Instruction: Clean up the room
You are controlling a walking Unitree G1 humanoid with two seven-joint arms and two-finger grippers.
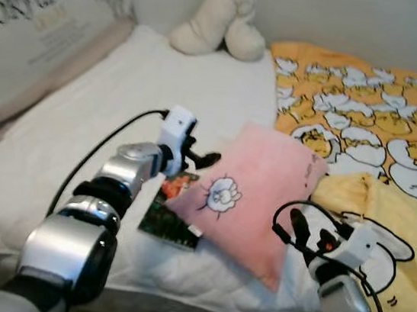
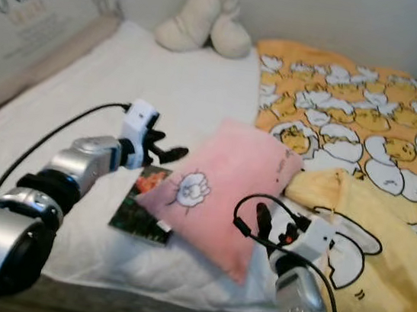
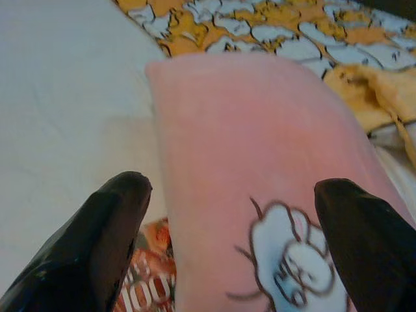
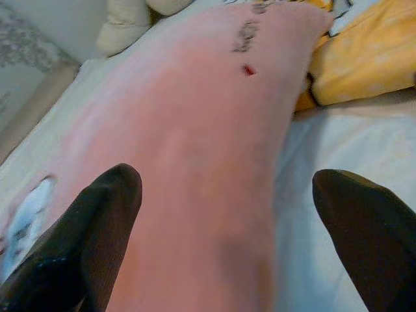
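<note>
Pink pillow (image 1: 253,196) near the bed's (image 1: 201,93) front edge; my left gripper (image 1: 207,158) and right gripper (image 1: 297,223), both spread wide and empty, should close squarely on opposite edges.

On the bed (image 1: 125,91) there is one pink pillow (image 1: 253,196), one book (image 1: 170,212) lying partly under it, one cream plush toy (image 1: 218,23), one orange blanket with egg pattern (image 1: 367,115) and one yellow cloth (image 1: 384,225). Two grippers are there, the left gripper (image 1: 202,159) and the right gripper (image 1: 299,228).
</note>
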